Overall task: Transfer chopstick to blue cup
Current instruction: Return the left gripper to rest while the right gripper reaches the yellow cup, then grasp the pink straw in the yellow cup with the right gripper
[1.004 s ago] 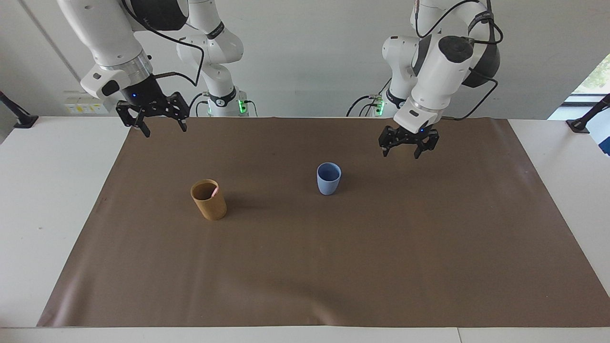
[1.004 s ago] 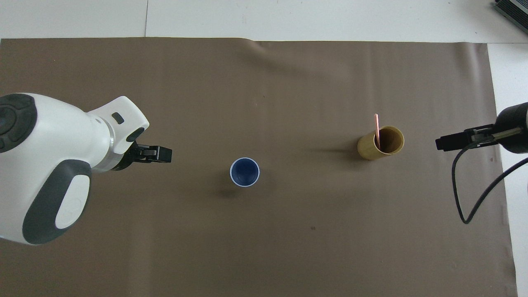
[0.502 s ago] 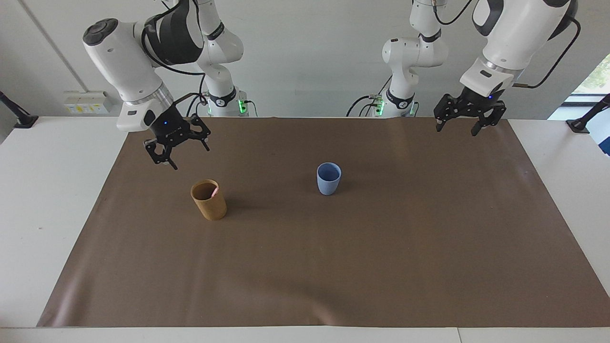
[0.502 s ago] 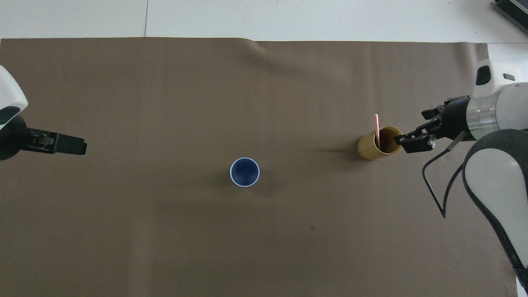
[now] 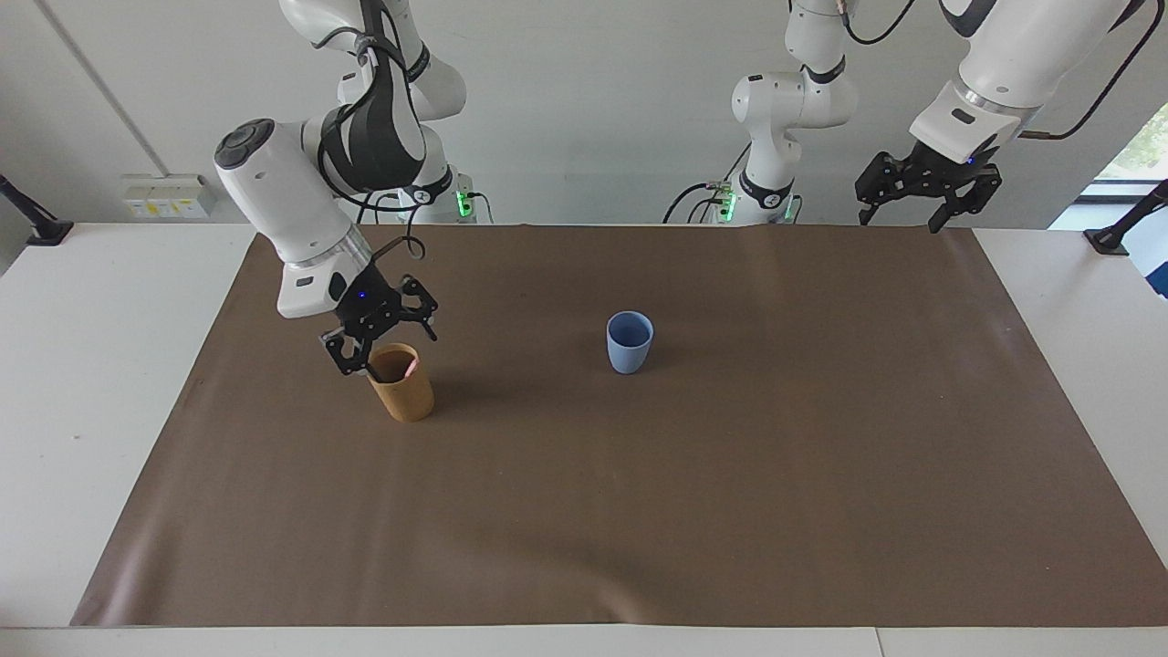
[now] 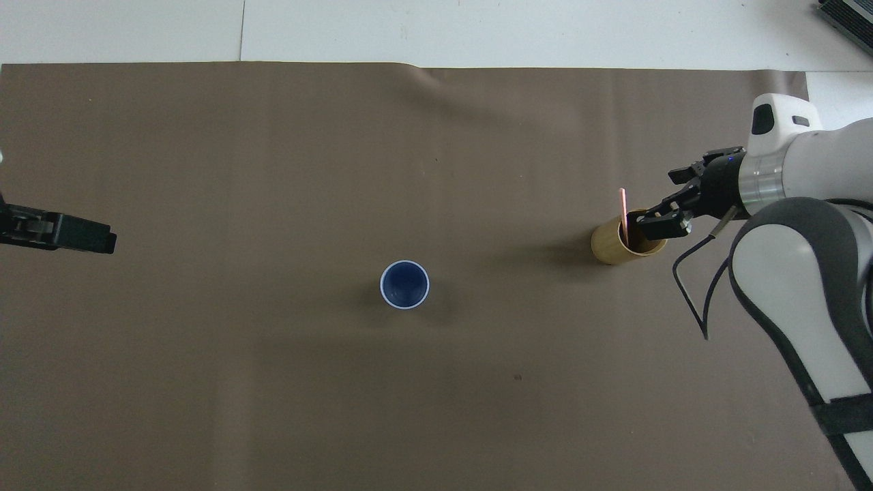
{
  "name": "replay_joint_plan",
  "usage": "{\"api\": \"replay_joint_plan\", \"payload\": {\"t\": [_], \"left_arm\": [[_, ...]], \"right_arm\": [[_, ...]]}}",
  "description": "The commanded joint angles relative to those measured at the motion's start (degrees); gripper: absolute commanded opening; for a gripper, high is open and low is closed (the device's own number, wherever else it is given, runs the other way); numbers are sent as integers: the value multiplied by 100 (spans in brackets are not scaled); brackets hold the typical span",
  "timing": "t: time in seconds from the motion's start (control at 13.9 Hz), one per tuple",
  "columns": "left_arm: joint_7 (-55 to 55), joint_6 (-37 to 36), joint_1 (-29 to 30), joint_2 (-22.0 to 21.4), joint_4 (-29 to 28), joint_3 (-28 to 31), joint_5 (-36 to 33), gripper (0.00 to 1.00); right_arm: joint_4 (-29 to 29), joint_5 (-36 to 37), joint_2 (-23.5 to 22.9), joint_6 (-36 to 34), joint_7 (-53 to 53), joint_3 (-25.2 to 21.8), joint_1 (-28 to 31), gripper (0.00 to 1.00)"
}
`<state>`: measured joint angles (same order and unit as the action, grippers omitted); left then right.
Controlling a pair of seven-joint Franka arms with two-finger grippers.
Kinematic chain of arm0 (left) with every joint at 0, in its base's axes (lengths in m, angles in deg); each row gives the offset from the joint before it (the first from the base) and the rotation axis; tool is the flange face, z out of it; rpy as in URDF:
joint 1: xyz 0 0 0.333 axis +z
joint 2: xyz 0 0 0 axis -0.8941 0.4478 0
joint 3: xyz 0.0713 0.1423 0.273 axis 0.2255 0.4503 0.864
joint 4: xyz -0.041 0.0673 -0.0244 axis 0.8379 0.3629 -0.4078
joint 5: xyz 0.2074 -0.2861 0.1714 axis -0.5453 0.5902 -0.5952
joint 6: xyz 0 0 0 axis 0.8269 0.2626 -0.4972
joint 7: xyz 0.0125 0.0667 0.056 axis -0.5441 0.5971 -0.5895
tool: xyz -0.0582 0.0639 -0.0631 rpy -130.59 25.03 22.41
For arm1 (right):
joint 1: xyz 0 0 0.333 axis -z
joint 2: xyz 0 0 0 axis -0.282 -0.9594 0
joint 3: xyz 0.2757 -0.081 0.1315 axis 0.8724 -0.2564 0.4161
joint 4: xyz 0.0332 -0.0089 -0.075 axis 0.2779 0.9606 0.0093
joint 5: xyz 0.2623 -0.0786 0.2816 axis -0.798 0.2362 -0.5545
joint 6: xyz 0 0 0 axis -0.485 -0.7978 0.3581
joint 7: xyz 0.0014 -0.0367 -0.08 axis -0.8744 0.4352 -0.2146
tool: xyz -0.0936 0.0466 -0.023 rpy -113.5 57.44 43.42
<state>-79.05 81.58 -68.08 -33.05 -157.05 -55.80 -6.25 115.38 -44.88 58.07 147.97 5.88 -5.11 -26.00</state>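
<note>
Overhead: chopstick beside open right gripper, untouched

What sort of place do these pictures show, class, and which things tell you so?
Most likely a robotics lab or test room. Two white robot arms are fixed at one edge of a table covered by a brown mat, which holds only a tan cup and a blue cup, with bare walls around.
</note>
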Motion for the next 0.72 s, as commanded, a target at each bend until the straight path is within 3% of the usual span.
{"api": "replay_joint_plan", "payload": {"t": [0.0, 0.07, 0.36, 0.65], "left_arm": [[46, -159, 82, 35, 114, -47, -60, 100], [46, -150, 73, 35, 114, -56, -60, 100], [46, -132, 64, 35, 123, -56, -51, 100], [46, -132, 82, 35, 123, -47, -51, 100]], "right_arm": [[5, -164, -153, 278, -147, -13, 4, 100], [-12, -173, -232, 349, -147, -5, 13, 100], [-56, -181, -321, 481, -103, -5, 4, 60], [-74, -445, -312, 385, -95, -5, 31, 32]]}}
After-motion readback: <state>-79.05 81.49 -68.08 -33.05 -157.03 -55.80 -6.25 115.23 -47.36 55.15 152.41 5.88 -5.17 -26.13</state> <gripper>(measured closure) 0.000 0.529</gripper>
